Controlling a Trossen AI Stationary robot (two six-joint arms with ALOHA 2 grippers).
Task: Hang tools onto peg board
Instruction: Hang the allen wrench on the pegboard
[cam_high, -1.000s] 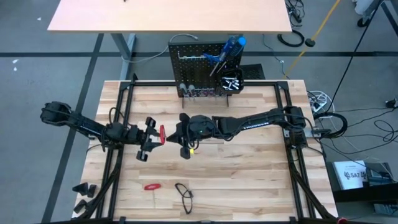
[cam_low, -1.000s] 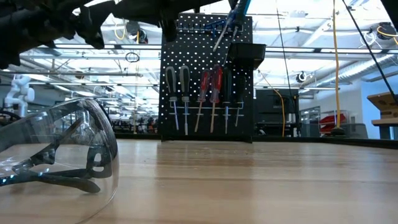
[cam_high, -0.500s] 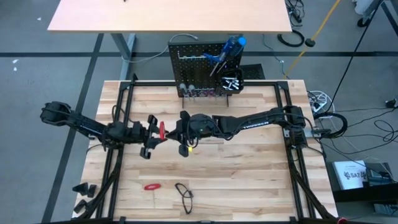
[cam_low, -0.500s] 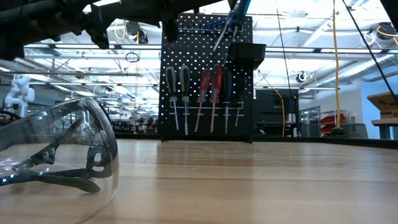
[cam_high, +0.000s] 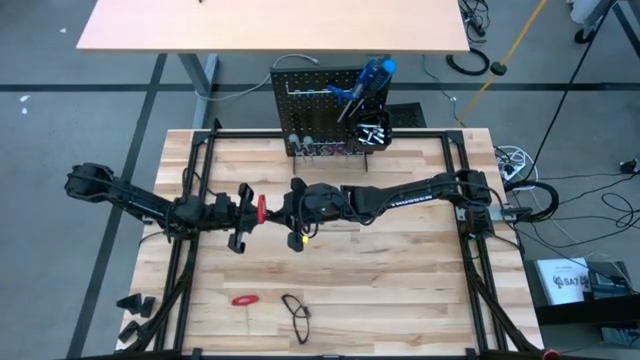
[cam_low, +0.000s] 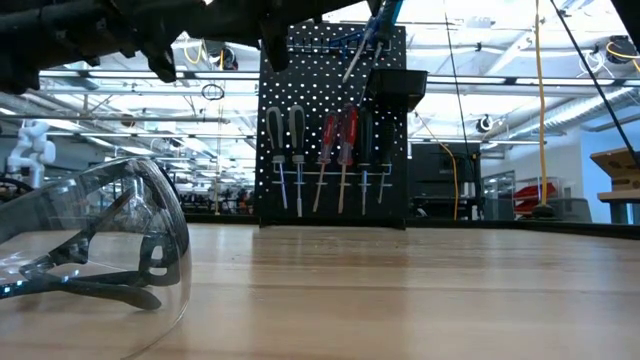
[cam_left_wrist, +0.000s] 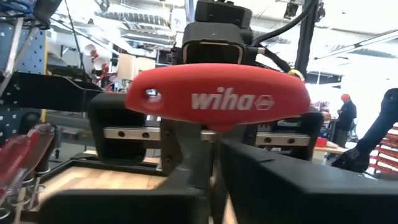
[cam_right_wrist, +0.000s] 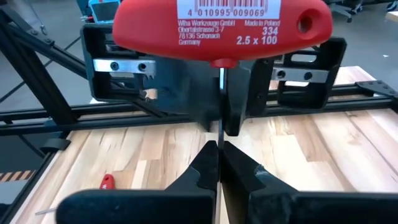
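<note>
Peg board (cam_high: 330, 105) stands at the table's (cam_high: 420, 270) far edge; T-handle key (cam_high: 261, 211) mid-table between both grippers; glasses (cam_high: 296, 312) near front edge.

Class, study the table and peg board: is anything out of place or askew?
Yes. Safety glasses and a small red tool lie loose near the front edge of the table, far from the peg board. Mid-table, the left claw is closing on one red T-handle key gripped by the right claw.
</note>
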